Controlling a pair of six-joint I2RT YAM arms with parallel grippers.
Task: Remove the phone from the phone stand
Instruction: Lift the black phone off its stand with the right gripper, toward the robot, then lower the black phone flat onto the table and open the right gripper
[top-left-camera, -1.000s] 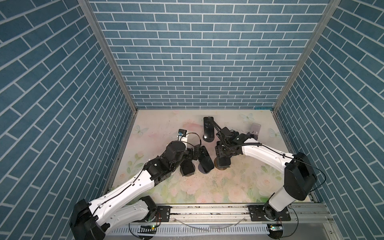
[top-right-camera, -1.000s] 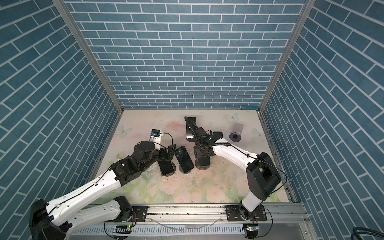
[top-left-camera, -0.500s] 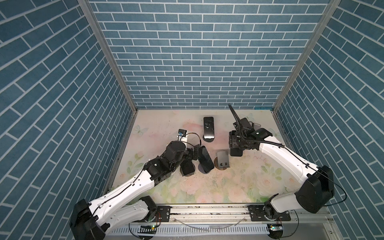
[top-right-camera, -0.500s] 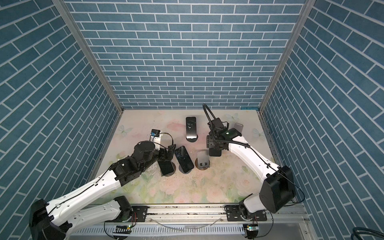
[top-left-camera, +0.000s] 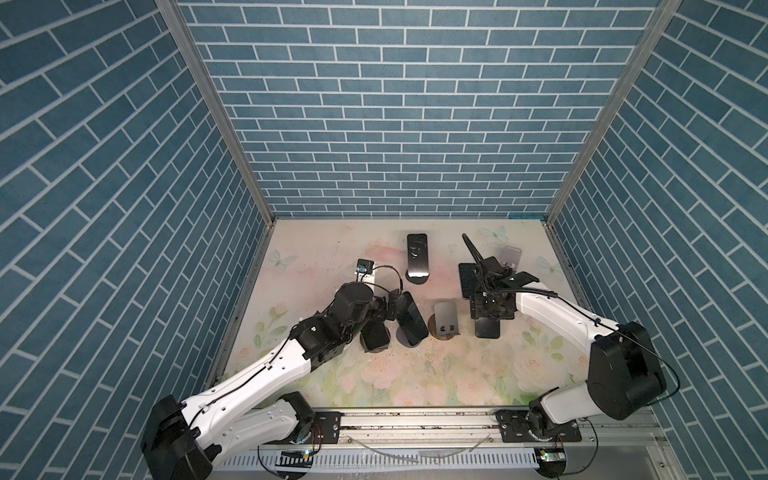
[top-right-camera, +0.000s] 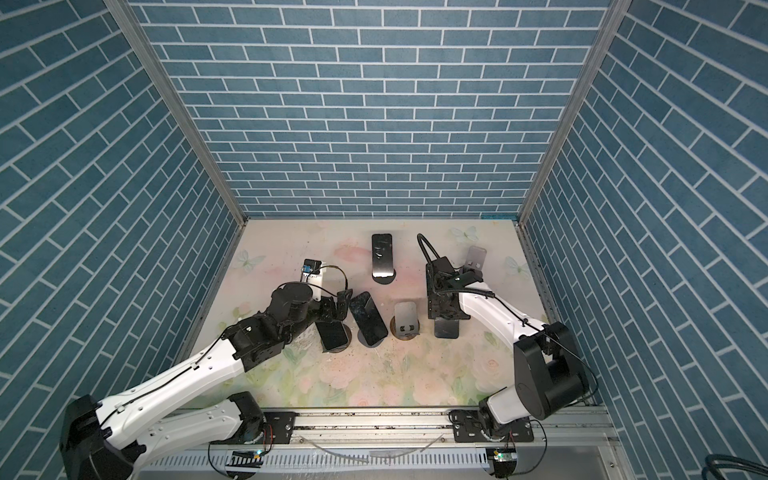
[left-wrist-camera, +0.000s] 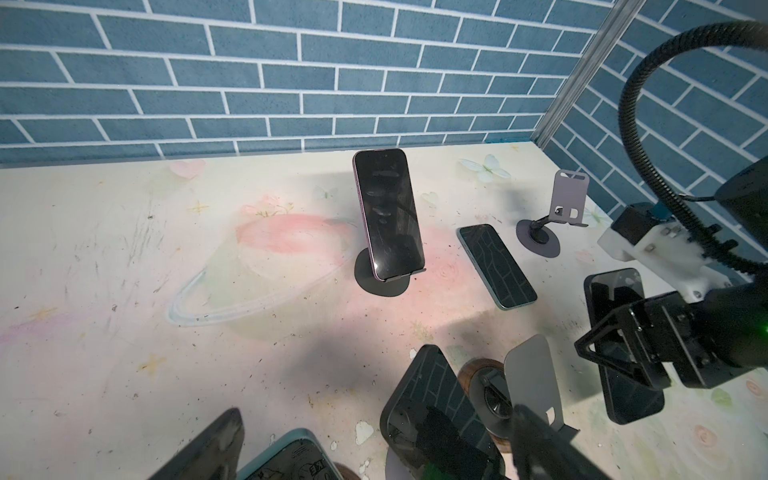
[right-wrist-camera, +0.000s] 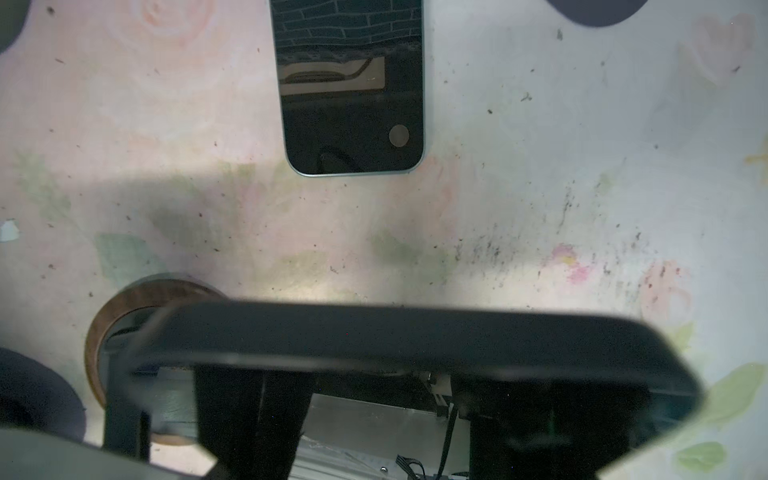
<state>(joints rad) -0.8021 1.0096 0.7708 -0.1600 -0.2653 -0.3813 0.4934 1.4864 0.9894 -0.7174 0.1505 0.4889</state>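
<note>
My right gripper (top-left-camera: 489, 312) (right-wrist-camera: 395, 374) is shut across the width of a black phone (top-left-camera: 487, 329) (top-right-camera: 446, 328) (left-wrist-camera: 623, 345) (right-wrist-camera: 395, 332), low over the mat. I cannot tell if the phone touches the mat. Just left of it stands an empty grey phone stand (top-left-camera: 446, 318) (top-right-camera: 406, 318) (left-wrist-camera: 532, 374) on a round wooden base (right-wrist-camera: 124, 299). My left gripper (top-left-camera: 388, 307) (top-right-camera: 337, 309) (left-wrist-camera: 380, 444) is open, close behind two dark phones (top-left-camera: 411, 318) (top-left-camera: 376, 334) that lean on their stands.
A phone (top-left-camera: 417, 255) (left-wrist-camera: 388, 216) stands on a black stand at the back middle. Another phone (top-left-camera: 467, 280) (left-wrist-camera: 496, 266) (right-wrist-camera: 353, 83) lies flat on the mat. An empty grey stand (top-left-camera: 510, 257) (left-wrist-camera: 571, 199) is at the back right. Blue brick walls close three sides.
My right gripper lifted the phone off the wooden-base stand, swung back and up, then came down to the right of the stand. The left arm has not moved.
</note>
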